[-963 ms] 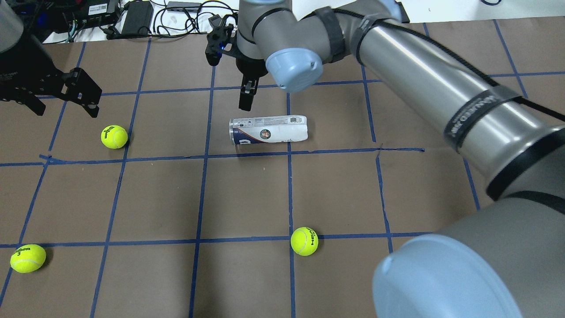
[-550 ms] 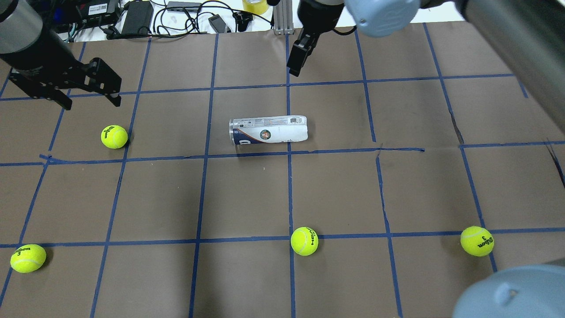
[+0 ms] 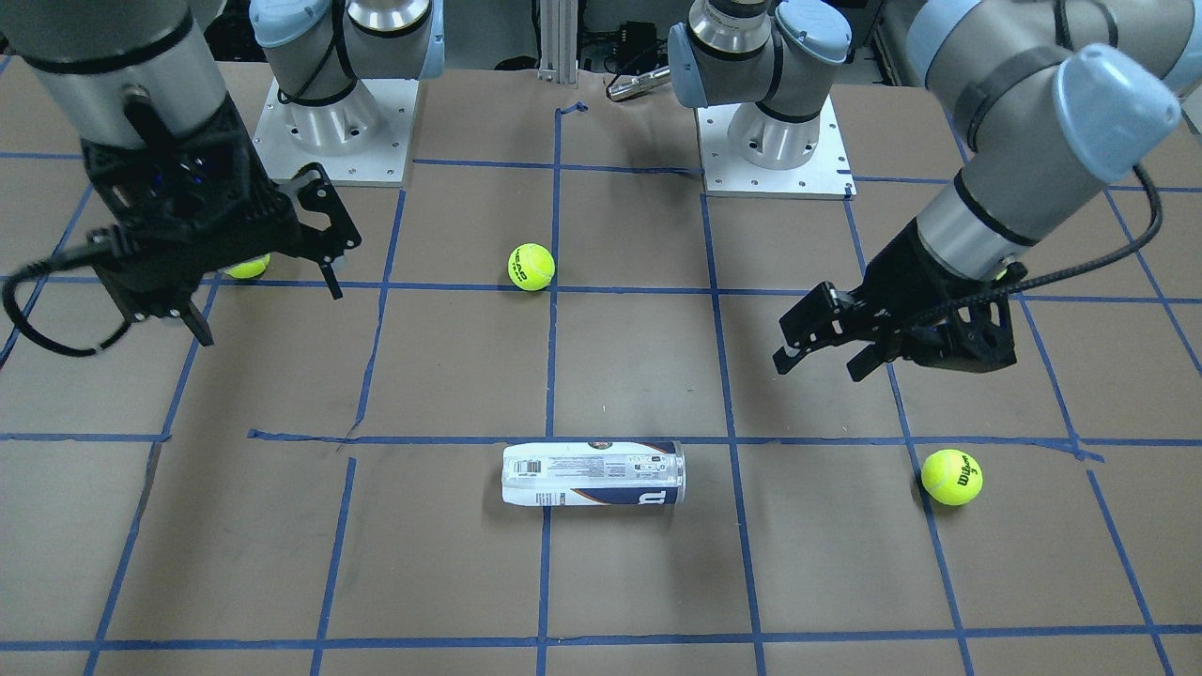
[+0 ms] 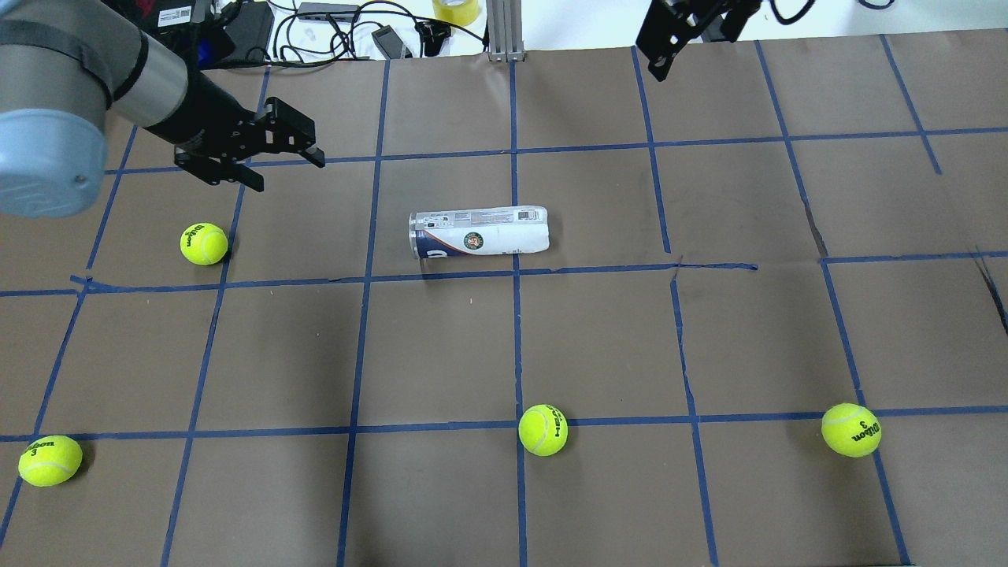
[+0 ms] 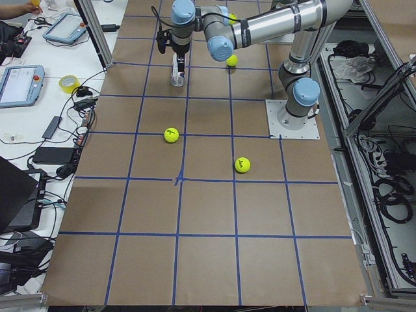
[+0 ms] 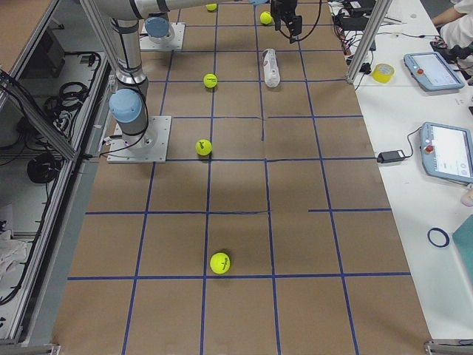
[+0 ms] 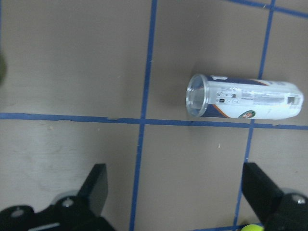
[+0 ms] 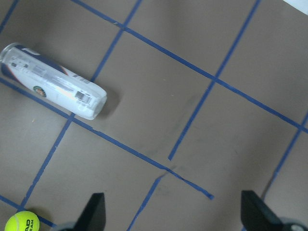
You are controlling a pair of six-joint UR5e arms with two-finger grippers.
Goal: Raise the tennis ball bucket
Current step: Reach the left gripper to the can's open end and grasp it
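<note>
Clear plastic cylindrical tennis ball can [image 4: 478, 232], white-navy label, lies on side on brown paper-covered table [image 4: 441, 346], across blue tape gridline [image 4: 516, 331]; neither arm touches it. Front-facing view shows both pincers whole: left gripper [image 3: 815, 369] and right gripper [image 3: 269, 315] hang off table, fingers spread, nothing between. Overhead view crops right gripper at top edge. Left wrist view alone shows can's clear rim end-on; right wrist view shows white opposite end. Contents behind label unclear. Yellow-green tennis ball [image 3: 246, 268] mostly hidden behind right gripper.
</note>
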